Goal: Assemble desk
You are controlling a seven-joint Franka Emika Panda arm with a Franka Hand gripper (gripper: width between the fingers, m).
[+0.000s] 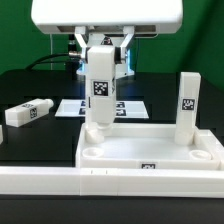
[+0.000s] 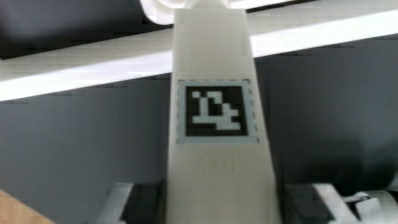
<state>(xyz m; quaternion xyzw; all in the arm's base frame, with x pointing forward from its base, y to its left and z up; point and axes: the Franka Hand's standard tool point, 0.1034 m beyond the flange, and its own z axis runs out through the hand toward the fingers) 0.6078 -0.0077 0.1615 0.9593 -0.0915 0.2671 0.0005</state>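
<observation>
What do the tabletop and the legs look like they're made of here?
Tabletop: seemingly moulded white plastic, matt; rim and round corner sockets look formed in one piece.
Held leg, in the hand: same plain white, probably plastic, smooth flat faces; its black-and-white tag looks like a stuck-on printed label.
Standing leg: same look.

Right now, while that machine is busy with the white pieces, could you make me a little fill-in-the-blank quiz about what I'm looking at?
1. The gripper is shut on the held leg, which stands ____, not tilted over.
2. The held leg's lower end is at the tabletop corner on the exterior view's ____ side.
3. A second leg stands at the corner on the exterior view's ____ side.
4. A third leg lies on its ____, off the tabletop.

Missing words: upright; left; right; side
</observation>
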